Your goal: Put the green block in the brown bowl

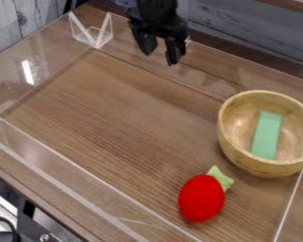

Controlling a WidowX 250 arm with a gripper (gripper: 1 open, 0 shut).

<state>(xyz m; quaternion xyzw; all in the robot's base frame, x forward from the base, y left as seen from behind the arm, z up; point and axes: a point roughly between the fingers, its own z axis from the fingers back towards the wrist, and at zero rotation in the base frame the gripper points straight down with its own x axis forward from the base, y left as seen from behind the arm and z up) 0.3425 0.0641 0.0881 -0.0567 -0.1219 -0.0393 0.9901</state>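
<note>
Wooden table (116,113), open-jawed gripper (158,49) pointing steeply down.

Green block (267,133): showing plain light green; brown bowl (234,143): showing light-brown wood with fine grain lines. Strawberry toy (203,198): displaying bright red body, green leafy top; gripper (158,47): appearing black. Table (116,132): showing mid-brown wood grain in long streaks; tray walls (41,47): appearing clear, glinting white.

The gripper (158,47) was black all over, matte and blocky, with two short dark fingers (174,53) tapering from a chunky body; no markings or cables could be made out.
</note>
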